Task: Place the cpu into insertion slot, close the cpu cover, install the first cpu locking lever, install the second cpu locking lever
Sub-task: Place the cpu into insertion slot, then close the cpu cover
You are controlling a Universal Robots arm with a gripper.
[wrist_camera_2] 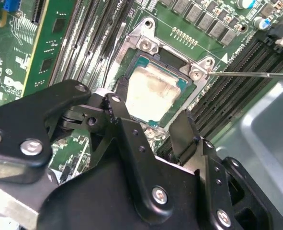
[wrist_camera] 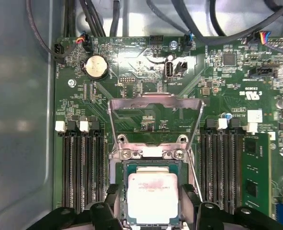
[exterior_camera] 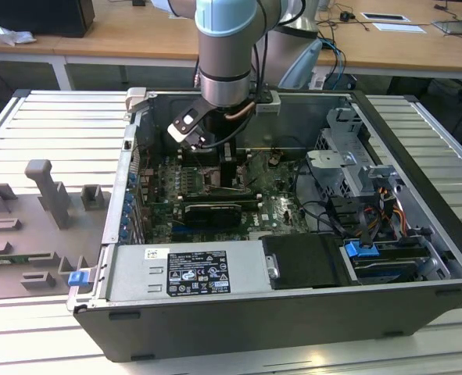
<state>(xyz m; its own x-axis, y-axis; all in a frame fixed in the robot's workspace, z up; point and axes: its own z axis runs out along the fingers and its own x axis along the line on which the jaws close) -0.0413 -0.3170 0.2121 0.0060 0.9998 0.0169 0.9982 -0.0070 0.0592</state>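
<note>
Directly beneath my claw (wrist_camera_2: 148, 115), between its two black fingers (wrist_camera_2: 119, 112), the cpu (wrist_camera_2: 153, 93) lies flat in its socket on the green motherboard (wrist_camera: 146, 120), pale metal top facing up. My claw stands parted to about the chip's width, one finger close by each of two opposite edges. In the second wrist view a dark strip of socket shows between one finger and the chip, so I read it as gripping nothing. Just beyond my fingertips in the first wrist view, the cpu cover (wrist_camera: 155, 99) is swung open, its grey frame standing clear of the chip past the hinge screws. A thin metal lever (wrist_camera_2: 246, 74) runs out from a socket corner, over the memory slots (wrist_camera: 79, 167) that flank my claw on both sides. Farther off past the cover sits a coin cell battery (wrist_camera: 96, 65). Seen from the exterior view, my arm (exterior_camera: 227, 62) reaches down into the open computer case (exterior_camera: 293, 312).
</note>
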